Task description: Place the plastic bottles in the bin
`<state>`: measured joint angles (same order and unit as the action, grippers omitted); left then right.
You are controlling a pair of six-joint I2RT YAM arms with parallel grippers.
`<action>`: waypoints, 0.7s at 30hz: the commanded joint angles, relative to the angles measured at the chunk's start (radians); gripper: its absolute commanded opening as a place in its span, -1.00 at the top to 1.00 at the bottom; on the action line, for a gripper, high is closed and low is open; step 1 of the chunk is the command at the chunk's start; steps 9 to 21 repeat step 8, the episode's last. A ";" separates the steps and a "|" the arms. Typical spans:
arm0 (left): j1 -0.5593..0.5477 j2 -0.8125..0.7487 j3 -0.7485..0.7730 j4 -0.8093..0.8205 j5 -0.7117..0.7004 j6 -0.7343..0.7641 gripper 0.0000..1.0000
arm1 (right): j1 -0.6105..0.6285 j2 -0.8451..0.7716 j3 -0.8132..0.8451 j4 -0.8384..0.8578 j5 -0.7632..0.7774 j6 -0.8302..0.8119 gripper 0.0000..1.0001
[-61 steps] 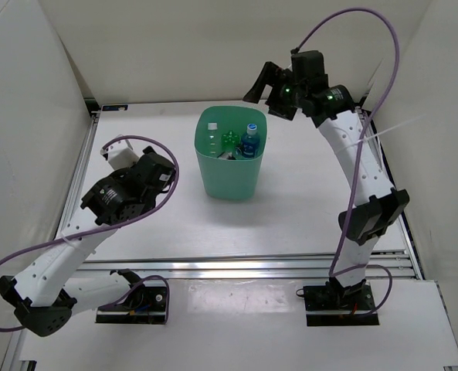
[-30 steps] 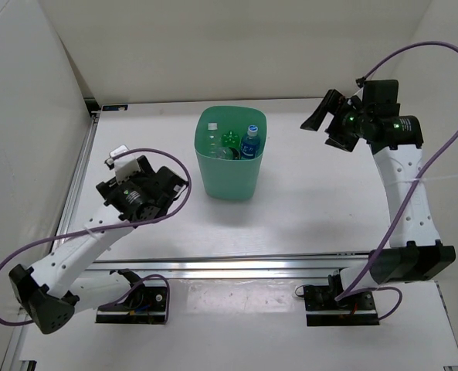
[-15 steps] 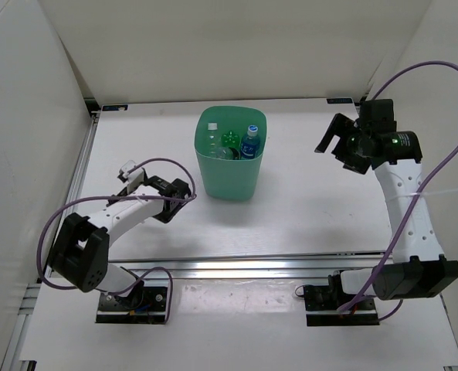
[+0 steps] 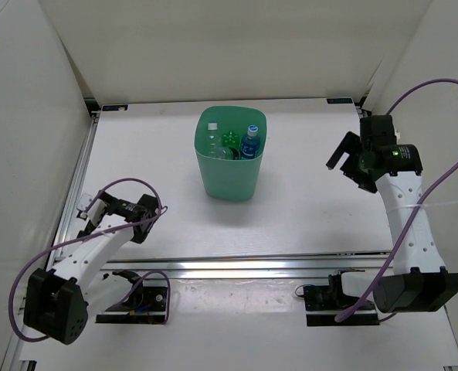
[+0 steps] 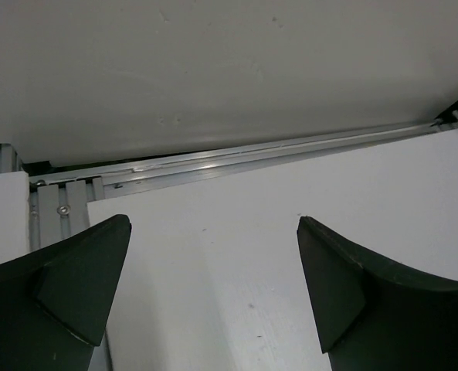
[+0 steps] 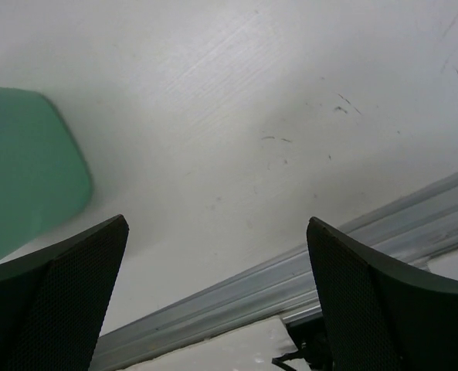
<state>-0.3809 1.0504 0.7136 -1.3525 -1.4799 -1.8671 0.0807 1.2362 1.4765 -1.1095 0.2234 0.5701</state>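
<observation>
With the small plastic bottles [image 4: 230, 141] inside the tall mint-green plastic bin [image 4: 227, 182] on the white worktop [image 4: 306, 209], and left hand [image 5: 213, 224] and right hand [image 6: 216, 222] both spread empty, a careless arm swing could topple the bin and spill them.

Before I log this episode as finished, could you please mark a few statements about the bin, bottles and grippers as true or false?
1. The bin stands upright on the table. True.
2. A bottle lies on the table beside the bin. False: none lies there; the blue-labelled bottle, green bottle and white-capped bottle are inside the bin.
3. The left gripper and right gripper are open and empty. True.
4. The right gripper is directly over the bin. False: it is off to the bin's right, apart from it.
</observation>
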 commanded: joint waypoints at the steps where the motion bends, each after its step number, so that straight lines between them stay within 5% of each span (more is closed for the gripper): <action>1: 0.008 0.032 -0.086 -0.040 -0.100 -0.102 -1.00 | -0.027 -0.006 -0.051 -0.045 0.067 0.049 -1.00; 4: 0.008 0.042 -0.167 -0.024 -0.155 -0.221 -1.00 | -0.054 -0.015 -0.061 -0.071 0.076 0.059 -1.00; 7: 0.034 0.051 -0.180 0.160 -0.155 -0.079 -1.00 | -0.068 -0.038 -0.084 -0.081 0.076 0.070 -1.00; 21: 0.034 0.066 -0.180 0.161 -0.155 -0.064 -1.00 | -0.068 -0.052 -0.084 -0.090 0.086 0.083 -1.00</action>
